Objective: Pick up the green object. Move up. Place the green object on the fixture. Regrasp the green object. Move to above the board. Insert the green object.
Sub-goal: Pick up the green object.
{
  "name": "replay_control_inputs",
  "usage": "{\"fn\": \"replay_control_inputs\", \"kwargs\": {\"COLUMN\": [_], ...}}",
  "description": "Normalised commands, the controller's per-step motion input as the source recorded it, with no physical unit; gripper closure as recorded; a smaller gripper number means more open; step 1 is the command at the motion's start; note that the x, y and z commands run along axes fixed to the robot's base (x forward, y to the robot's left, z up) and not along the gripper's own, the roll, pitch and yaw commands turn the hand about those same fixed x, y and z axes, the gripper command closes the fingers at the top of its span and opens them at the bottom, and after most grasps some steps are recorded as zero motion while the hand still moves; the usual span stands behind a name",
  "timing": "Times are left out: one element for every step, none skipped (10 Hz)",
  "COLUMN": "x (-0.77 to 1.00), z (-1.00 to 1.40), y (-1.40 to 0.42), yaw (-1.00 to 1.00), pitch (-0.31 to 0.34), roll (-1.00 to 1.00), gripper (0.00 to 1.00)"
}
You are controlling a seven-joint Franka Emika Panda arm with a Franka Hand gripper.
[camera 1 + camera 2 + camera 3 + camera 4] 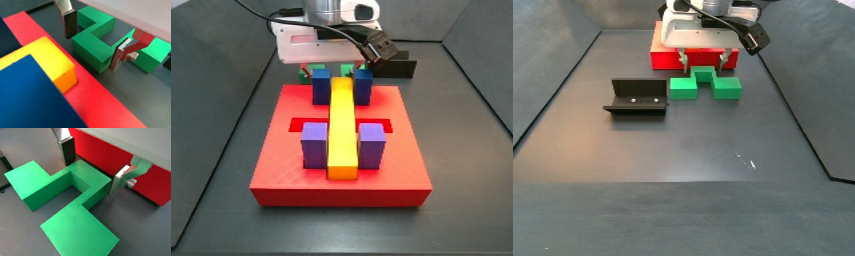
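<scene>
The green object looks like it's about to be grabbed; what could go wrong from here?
1. The end effector is open, its fingers straddling the middle of the green object with gaps on both sides. If it closes off-centre, the piece may twist.
2. The green object lies right beside the board, so a finger could scrape the red edge.
3. The fixture stands close by on the floor; a tilted grip might make placing the piece there awkward.

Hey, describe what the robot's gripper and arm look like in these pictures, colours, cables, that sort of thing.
The gripper has two flat silver metal fingers with dark pads on their inner faces, seen in both wrist views. In a side view its body is a white boxy housing, with black cables looping beside it and a dark camera module mounted alongside.
</scene>
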Motion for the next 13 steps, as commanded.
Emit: {"fn": "replay_control_inputs", "kwargs": {"x": [0.0,0.04,0.06,0.06,0.06,0.1,0.13,0.08,0.0,0.0,0.0,0.0,0.0], "z": [-0.09,-0.05,-0.01,-0.01,0.0,0.0,-0.02,0.0,-0.02,-0.06,-0.17,-0.21,-0.09], "y": [0.06,0.07,0.04,0.0,0.0,0.09,0.15,0.03,0.0,0.0,-0.01,0.0,0.0], "yaw": [0.0,0.0,0.0,0.0,0.0,0.0,0.0,0.0,0.0,0.0,-0.01,-0.06,-0.03], "pitch": [-0.009,0.0,0.0,0.0,0.0,0.0,0.0,0.007,0.0,-0.006,-0.026,-0.024,0.0], "roll": [0.0,0.0,0.0,0.0,0.0,0.0,0.0,0.01,0.0,0.0,0.0,0.0,0.0], "gripper": [0.0,0.0,0.0,0.0,0.0,0.0,0.0,0.0,0.0,0.0,0.0,0.0,0.0]}}
